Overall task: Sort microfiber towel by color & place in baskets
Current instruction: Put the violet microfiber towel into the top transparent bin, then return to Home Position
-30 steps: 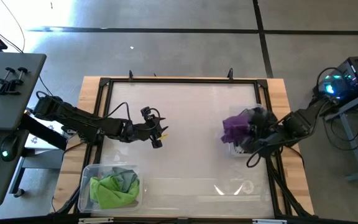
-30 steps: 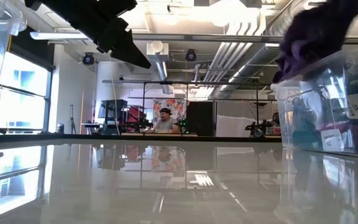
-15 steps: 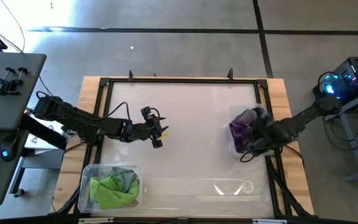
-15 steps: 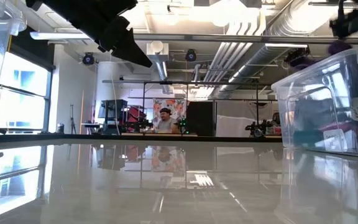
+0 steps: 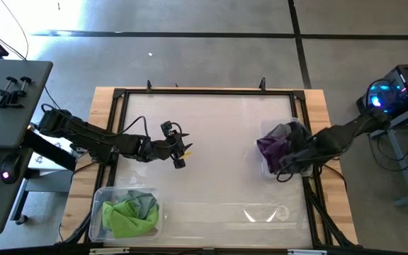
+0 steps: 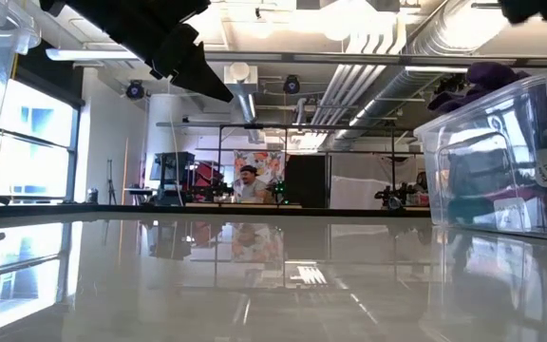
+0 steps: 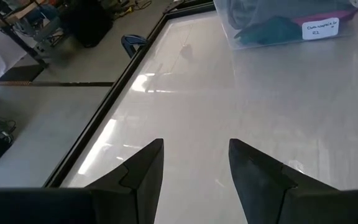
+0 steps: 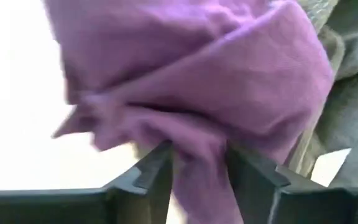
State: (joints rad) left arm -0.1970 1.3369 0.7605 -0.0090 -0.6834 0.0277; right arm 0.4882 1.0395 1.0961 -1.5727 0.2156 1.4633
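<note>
Here, purple towel (image 5: 271, 146) atop right basket (image 6: 501, 161)

a glossy white table top (image 5: 211, 134) is lying inside a black metal frame (image 5: 122, 106), which is sitting on a pale wooden bench (image 5: 101, 106). around it, grey concrete floor (image 5: 190, 49) is showing dark seams. to one side a grey desk (image 5: 9, 99) is carrying black clamps (image 5: 9, 91). on the opposite side a computer case (image 5: 395, 88) is glowing blue. in the low view, silver ducts (image 6: 349, 85) are running under the ceiling, and a person (image 6: 247, 182) is sitting far back among equipment.
</note>
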